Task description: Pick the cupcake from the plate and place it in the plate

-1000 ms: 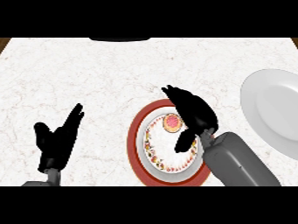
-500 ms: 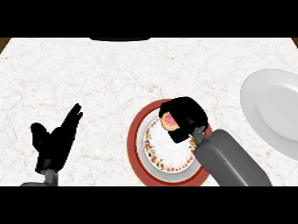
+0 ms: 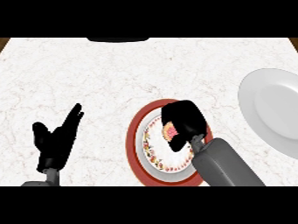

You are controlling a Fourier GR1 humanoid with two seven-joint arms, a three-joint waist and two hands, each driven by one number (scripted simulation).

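A pink-topped cupcake (image 3: 171, 131) sits on a red-rimmed patterned plate (image 3: 136, 144) at the middle of the counter. My right hand (image 3: 186, 119) is over that plate with its fingers curled round the cupcake, hiding most of it. A plain white plate (image 3: 281, 114) lies at the right edge, with nothing on it. My left hand (image 3: 57, 140) rests open at the lower left, fingers up, away from both plates.
The white marble counter (image 3: 112, 74) spreads across the view, with brown wood at its far corners. A dark rounded object (image 3: 117, 39) shows at the top edge, behind the counter.
My right hand has curled down and closed round the cupcake on the red-rimmed plate. The left hand has barely moved.
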